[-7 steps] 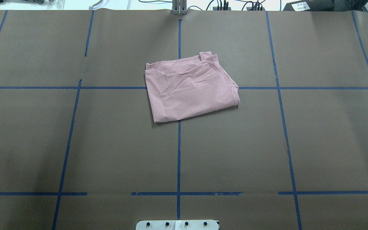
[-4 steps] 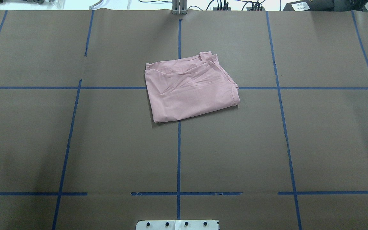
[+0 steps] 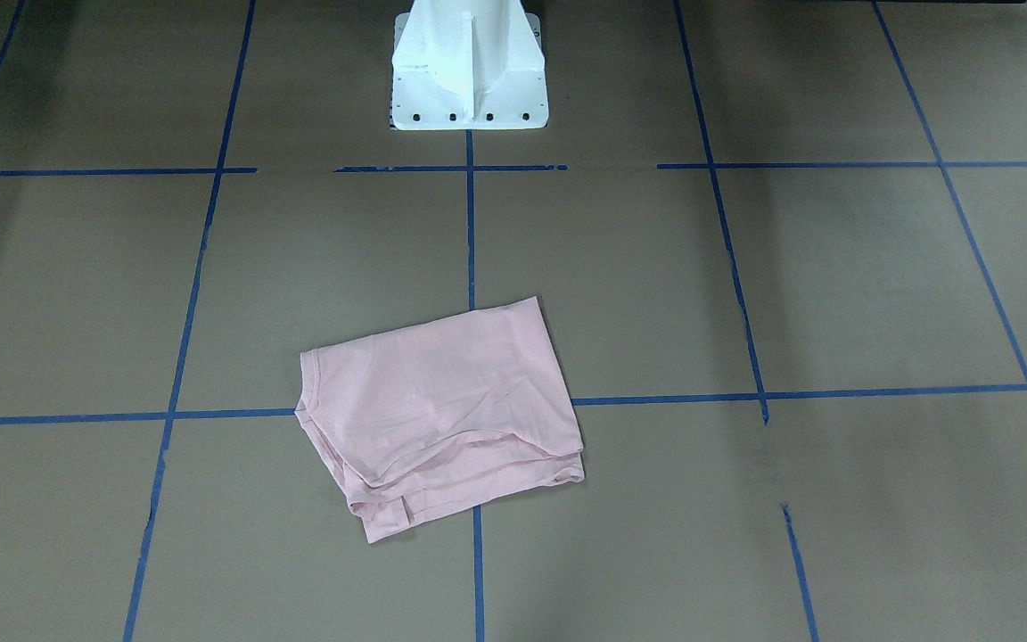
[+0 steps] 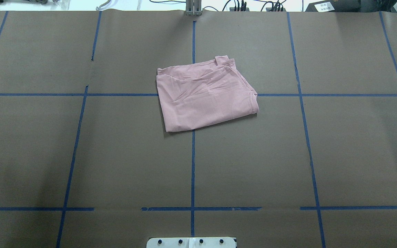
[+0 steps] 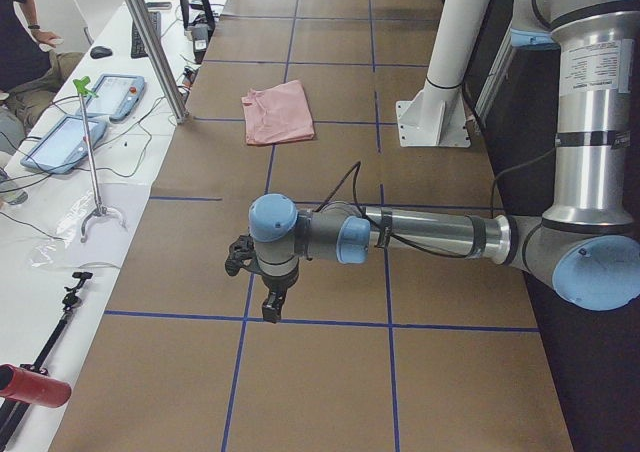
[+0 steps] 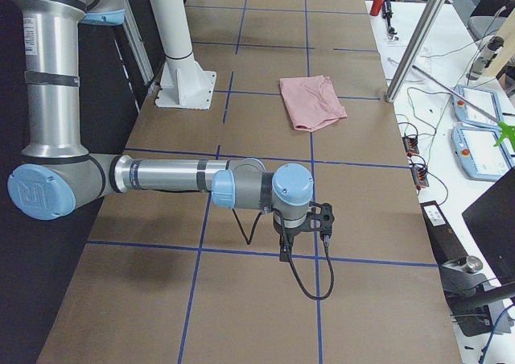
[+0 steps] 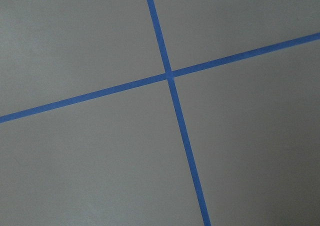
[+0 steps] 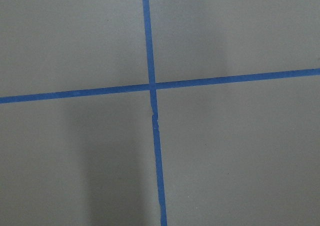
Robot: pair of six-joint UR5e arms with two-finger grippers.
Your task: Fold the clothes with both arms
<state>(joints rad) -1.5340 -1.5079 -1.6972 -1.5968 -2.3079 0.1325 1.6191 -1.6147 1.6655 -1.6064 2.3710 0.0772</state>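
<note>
One pale pink T-shirt [image 4: 205, 96] lies folded into a rough rectangle on the brown paper-covered table [image 4: 115, 155], flat and slightly askew, with nothing touching it. It sits across the point where the centre line of the blue tape lines [image 4: 193, 165] meets the farther crosswise line in the overhead view, on the far side of the table from the white pedestal [image 3: 469, 62]. Its stacked edges show along the side away from the robot, where a small flap [image 4: 221, 59] sticks out past the fold. In the front-facing view the same shirt [image 3: 442, 410] shows these layers along its near edge. Both side views place it [image 5: 278, 112] [image 6: 312, 102] in the middle of the table's length, level with the pedestal. Well apart from it, towards the table's end on the robot's left, the left arm [image 5: 430, 234] stretches out level over the paper, and the left gripper [image 5: 270, 307] points down well above the surface beside a tape line. Its wrist camera sees only brown paper and a tape crossing [image 7: 169, 76]. Towards the opposite end, the right arm [image 6: 169, 175] reaches out the same way, and the right gripper [image 6: 286, 251] hangs well above the paper with a black cable [image 6: 310, 287] looping beneath it. Its wrist camera likewise shows a tape crossing [image 8: 151, 86]. Neither gripper appears in the overhead or front-facing view, so I cannot tell whether the fingers of either one are spread or closed.
</note>
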